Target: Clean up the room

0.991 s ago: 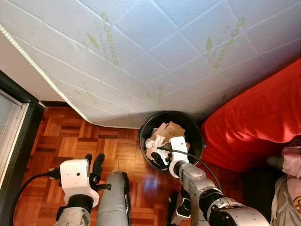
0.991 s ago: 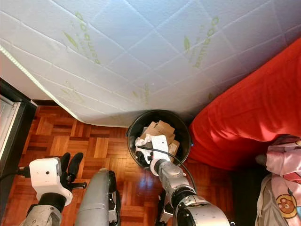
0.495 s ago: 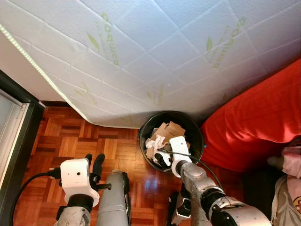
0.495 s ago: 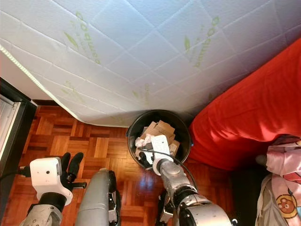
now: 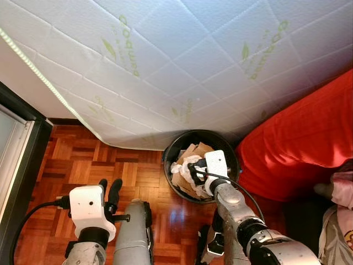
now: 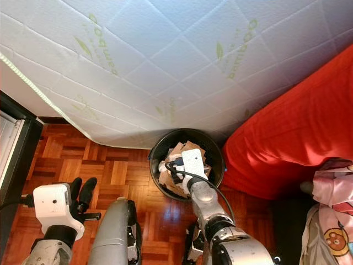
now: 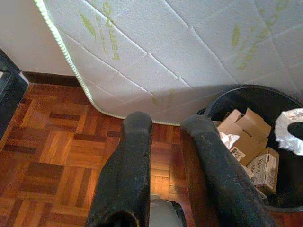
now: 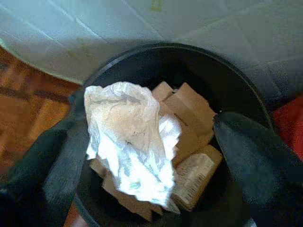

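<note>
A bedroom: bare mattress [image 5: 182, 61], red bedding [image 5: 309, 143], parquet floor [image 5: 83, 165].

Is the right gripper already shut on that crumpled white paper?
No: the right gripper has its fingers spread wide over the black bin, and the crumpled white paper sits between them.

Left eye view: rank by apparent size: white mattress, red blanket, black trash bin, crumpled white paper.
1. white mattress
2. red blanket
3. black trash bin
4. crumpled white paper, between the right gripper's open fingers
</note>
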Controlling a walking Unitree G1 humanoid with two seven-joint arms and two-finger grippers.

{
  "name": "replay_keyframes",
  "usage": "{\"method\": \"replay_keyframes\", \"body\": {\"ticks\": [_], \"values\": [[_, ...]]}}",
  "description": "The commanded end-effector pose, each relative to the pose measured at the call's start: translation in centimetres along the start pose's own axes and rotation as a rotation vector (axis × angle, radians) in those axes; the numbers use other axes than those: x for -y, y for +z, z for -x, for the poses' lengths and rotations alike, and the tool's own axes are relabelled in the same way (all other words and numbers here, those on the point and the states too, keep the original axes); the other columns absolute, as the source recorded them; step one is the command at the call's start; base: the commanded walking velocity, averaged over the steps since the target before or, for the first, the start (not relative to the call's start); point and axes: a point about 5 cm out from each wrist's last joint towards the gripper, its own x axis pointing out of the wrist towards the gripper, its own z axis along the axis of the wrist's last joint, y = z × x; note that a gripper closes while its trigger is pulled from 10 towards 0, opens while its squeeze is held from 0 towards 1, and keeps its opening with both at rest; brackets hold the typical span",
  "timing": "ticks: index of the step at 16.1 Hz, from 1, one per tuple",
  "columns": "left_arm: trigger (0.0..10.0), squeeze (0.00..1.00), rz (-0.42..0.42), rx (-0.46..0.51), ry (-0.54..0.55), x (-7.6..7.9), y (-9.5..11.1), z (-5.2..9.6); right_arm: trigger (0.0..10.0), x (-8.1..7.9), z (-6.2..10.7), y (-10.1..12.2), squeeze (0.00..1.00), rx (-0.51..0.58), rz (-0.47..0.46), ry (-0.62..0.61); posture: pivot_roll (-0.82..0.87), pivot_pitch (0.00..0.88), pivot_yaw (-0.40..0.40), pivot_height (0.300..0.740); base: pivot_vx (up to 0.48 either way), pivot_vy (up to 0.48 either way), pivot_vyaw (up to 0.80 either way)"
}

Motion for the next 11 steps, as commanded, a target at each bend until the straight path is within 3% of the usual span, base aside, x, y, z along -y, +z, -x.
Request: {"method": "replay_keyframes", "body": {"ticks": [1, 2, 3, 5, 7, 9, 11], "values": [[10.0, 0.0, -0.01, -0.021, 0.016, -0.3, -0.2, 0.5, 10.0, -0.2, 0.6, -2.6, 1.0, -0.141, 0.058, 0.003, 0.31, 0.432, -0.024, 0.625, 0.0, 0.0, 0.0], [10.0, 0.0, -0.009, -0.022, 0.014, -0.2, -0.2, 0.5, 10.0, -0.5, 1.2, -4.6, 1.0, -0.282, 0.11, 0.032, 0.31, 0.435, -0.024, 0.625, 0.0, 0.0, 0.0], [10.0, 0.0, -0.008, -0.023, 0.012, -0.2, -0.2, 0.5, 10.0, -0.6, 1.7, -5.7, 1.0, -0.346, 0.12, 0.05, 0.31, 0.435, -0.024, 0.625, 0.0, 0.0, 0.0], [10.0, 0.0, -0.008, -0.021, 0.012, -0.2, -0.1, 0.4, 10.0, -1.3, 1.3, -4.5, 1.0, -0.241, -0.019, 0.063, 0.32, 0.438, -0.02, 0.625, 0.0, 0.0, 0.0], [10.0, 0.0, -0.012, -0.019, 0.013, -0.3, 0.0, 0.4, 10.0, -1.5, 0.4, -2.0, 1.0, -0.103, -0.085, 0.031, 0.32, 0.436, -0.018, 0.625, 0.0, 0.0, 0.0], [10.0, 0.0, -0.015, -0.017, 0.014, -0.3, 0.0, 0.4, 10.0, -1.5, -0.2, 0.4, 1.0, -0.007, -0.119, 0.026, 0.32, 0.436, -0.018, 0.625, 0.0, 0.0, 0.0], [10.0, 0.0, -0.016, -0.016, 0.015, -0.3, 0.0, 0.4, 10.0, -1.3, -0.3, 0.5, 1.0, -0.01, -0.083, 0.027, 0.32, 0.436, -0.018, 0.625, 0.0, 0.0, 0.0]]}}
